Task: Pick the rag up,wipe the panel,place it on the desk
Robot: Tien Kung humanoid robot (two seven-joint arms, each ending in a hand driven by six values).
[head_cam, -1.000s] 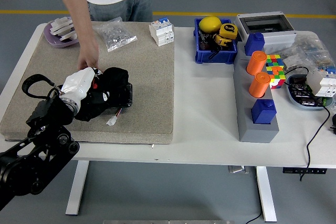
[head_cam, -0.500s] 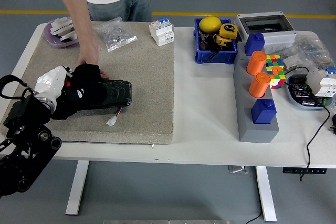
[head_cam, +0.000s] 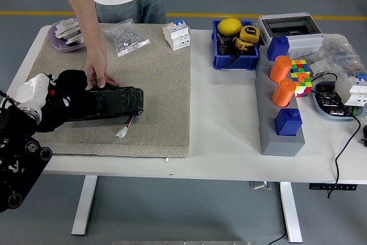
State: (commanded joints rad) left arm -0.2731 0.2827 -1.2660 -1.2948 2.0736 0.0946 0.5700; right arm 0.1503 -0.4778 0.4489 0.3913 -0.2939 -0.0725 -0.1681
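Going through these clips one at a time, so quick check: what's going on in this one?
The robot's left hand, coming in from the left, holds a dark rag against the left end of a black panel lying on the beige mat. A person at the far side rests a hand on the panel's top edge, apparently steadying it. The right arm is out of view. The blue bin and the grey block to the right sit untouched.

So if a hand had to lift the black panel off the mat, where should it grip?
Probably the panel's free right end, coming from the right with fingers across its short width. It lies flat and long on the mat; the left hand covers its left end and a person's hand rests at its far edge.
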